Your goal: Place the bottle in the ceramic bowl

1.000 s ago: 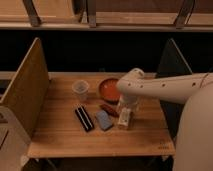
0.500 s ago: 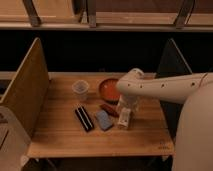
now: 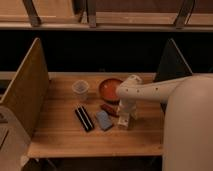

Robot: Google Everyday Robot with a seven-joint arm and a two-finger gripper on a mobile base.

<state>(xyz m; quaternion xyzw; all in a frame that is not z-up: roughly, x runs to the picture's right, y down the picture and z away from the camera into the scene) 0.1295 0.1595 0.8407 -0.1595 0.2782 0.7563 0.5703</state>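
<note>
The orange-red ceramic bowl [image 3: 109, 89] sits at the back middle of the wooden table [image 3: 60, 135]. My gripper [image 3: 125, 118] hangs down from the white arm above the table surface, in front and to the right of the bowl. A small whitish upright shape [image 3: 122, 121] at the gripper's lower end looks like the bottle. I cannot separate it clearly from the gripper. The bowl looks empty.
A clear plastic cup [image 3: 80, 88] stands left of the bowl. A dark red oblong thing [image 3: 108, 109], a blue block [image 3: 104, 120] and a black bar [image 3: 84, 118] lie left of the gripper. Upright panels stand at the table's left [image 3: 27, 90] and right [image 3: 170, 62] sides.
</note>
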